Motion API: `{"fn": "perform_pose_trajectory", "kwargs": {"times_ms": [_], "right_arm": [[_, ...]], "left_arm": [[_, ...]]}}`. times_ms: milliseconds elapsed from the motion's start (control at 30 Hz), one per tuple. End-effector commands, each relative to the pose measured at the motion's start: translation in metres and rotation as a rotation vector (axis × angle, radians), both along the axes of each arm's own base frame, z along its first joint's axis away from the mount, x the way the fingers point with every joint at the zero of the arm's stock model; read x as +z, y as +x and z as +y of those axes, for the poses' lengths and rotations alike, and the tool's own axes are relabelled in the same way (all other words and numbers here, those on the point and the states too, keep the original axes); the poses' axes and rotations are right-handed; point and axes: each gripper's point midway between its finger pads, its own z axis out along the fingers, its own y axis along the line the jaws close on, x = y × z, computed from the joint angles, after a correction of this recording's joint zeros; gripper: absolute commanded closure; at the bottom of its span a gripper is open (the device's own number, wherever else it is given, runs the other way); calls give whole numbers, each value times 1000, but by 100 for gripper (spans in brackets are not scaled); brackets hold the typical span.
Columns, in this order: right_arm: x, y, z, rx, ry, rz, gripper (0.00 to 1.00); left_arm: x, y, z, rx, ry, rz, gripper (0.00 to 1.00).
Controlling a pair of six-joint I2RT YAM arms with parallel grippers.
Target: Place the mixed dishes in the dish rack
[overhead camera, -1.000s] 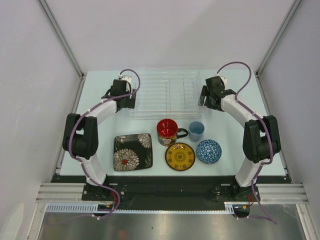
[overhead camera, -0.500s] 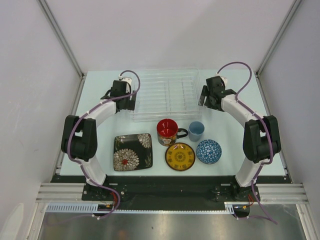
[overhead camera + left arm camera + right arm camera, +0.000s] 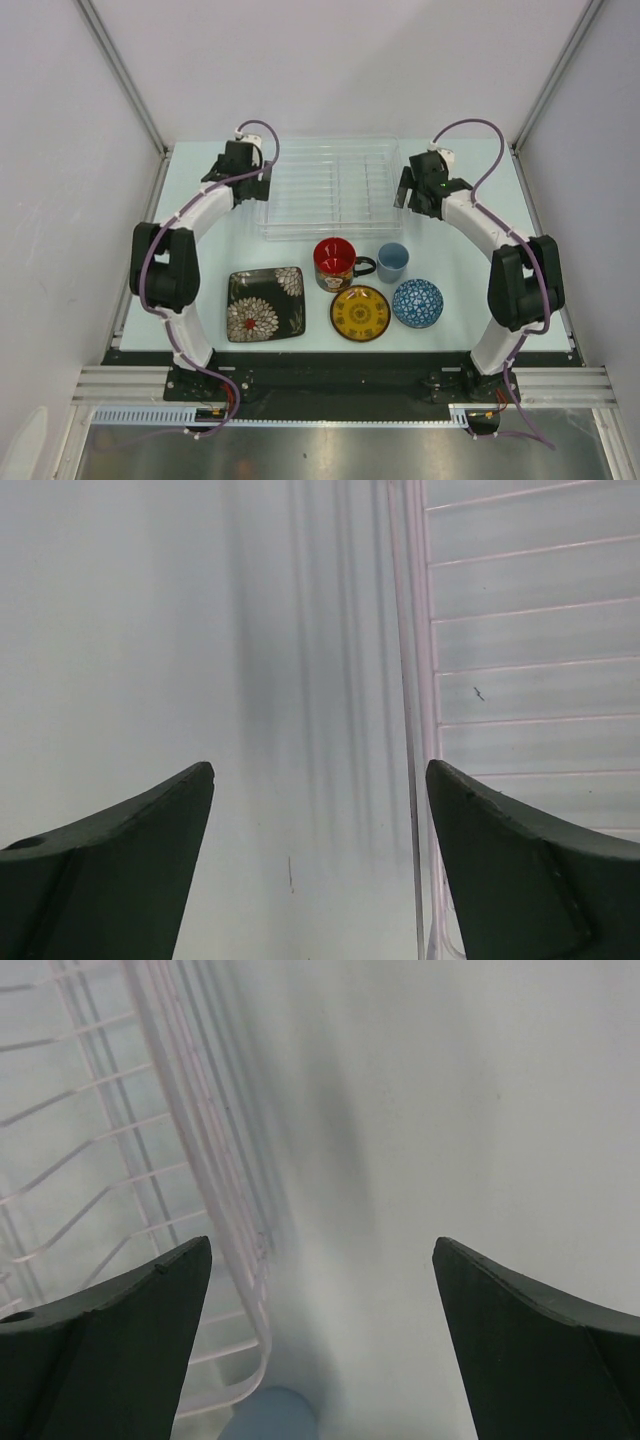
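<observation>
The clear dish rack lies at the back middle of the table. My left gripper is open at its left edge, with the rack's rim between its fingers. My right gripper is open at its right edge, with the rack's rim by its left finger. In front stand the black square floral plate, red mug, light-blue cup, yellow saucer and blue-white bowl. The cup also shows low in the right wrist view.
White walls close the table on the left, back and right. The arm bases stand at the near edge.
The left gripper has moved back a little, the right one hardly at all.
</observation>
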Motion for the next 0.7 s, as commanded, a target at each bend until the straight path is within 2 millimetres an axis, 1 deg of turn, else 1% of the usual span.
{"fn": "perform_pose_trajectory", "kwargs": {"times_ms": [0,33,67,100,133,167,200,233,267,300,333,367,400,433,467,500,533,567,600,633,667], "right_arm": [[99,18,14,39,48,-282,0],[112,16,17,51,46,-312,0],[125,16,20,63,46,-343,0],[136,13,27,93,36,-373,0],[156,7,30,109,44,-420,0],[167,4,32,124,42,-447,0],[180,0,40,158,47,-480,0],[195,-9,50,207,48,-514,0],[204,-15,58,237,66,-535,0],[210,-22,73,304,114,-540,0],[215,-32,90,350,170,-544,0],[226,-43,100,397,208,-560,0],[227,-53,114,450,239,-553,0],[230,-71,139,518,263,-546,1],[231,-82,149,554,279,-541,3],[226,-95,163,597,299,-509,7],[221,-105,173,623,315,-486,20],[216,-128,196,686,343,-456,28],[209,-138,204,702,341,-435,41],[192,-148,212,725,331,-400,51],[185,-172,229,779,345,-380,64]], "left_arm": [[87,5,0,12,-51,-156,3],[106,5,-1,10,-59,-189,1],[116,1,-1,5,-67,-201,0],[128,-3,-3,-10,-82,-218,0],[154,-12,-3,-21,-96,-264,0],[161,-20,-4,-29,-104,-266,0],[172,-28,-7,-52,-123,-279,0],[187,-42,-5,-62,-134,-305,0],[190,-55,-5,-85,-124,-295,0],[192,-65,-7,-117,-124,-288,0],[186,-76,-12,-163,-131,-261,0],[195,-97,-9,-196,-115,-262,0],[192,-108,-10,-225,-105,-246,1],[180,-122,-10,-257,-95,-212,3],[184,-142,-8,-308,-67,-221,4],[182,-154,-6,-332,-46,-222,5],[155,-167,-3,-357,-25,-170,5],[148,-178,-3,-412,11,-168,6],[136,-198,0,-443,25,-169,6],[128,-207,2,-486,69,-169,17],[122,-216,2,-515,81,-179,24]]}}
